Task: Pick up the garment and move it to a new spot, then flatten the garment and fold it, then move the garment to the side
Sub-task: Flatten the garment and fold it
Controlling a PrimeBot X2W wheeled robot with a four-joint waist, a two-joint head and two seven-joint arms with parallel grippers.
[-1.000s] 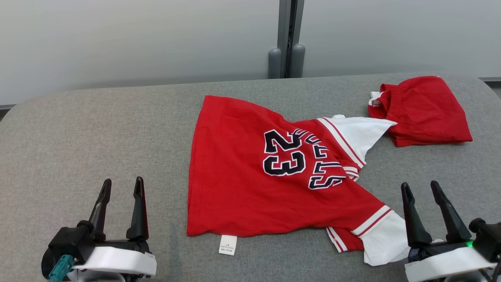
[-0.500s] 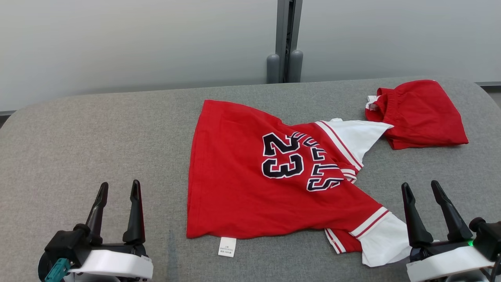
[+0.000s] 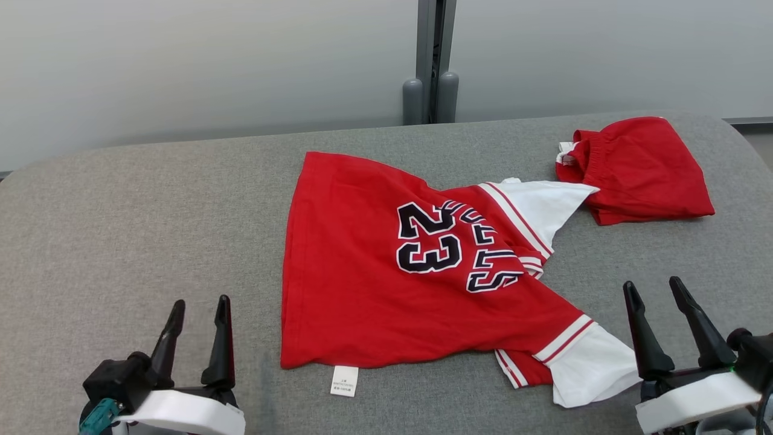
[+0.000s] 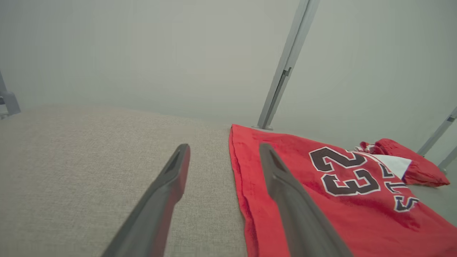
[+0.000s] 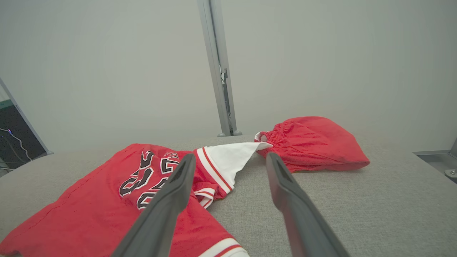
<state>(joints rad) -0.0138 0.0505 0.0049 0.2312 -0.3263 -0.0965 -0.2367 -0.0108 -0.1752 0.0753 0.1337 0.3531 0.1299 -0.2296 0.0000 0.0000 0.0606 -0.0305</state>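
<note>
Lying rumpled mid-bench (image 3: 121, 211), the red jersey (image 3: 362, 290) is stretching crosswise between the arms, with its hem (image 3: 291, 272) toward the left fingers (image 3: 220, 338) and its white sleeve (image 3: 595, 368) just beside the nearer right fingers (image 3: 644, 335) — both pairs are hovering spread wide, gripping nothing.

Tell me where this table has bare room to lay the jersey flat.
Most room: the left half of the grey table, between its edge and the red jersey, before the left gripper. A narrower patch lies between the red shorts and the right gripper. Crowded: where the white sleeve nears the shorts.
</note>
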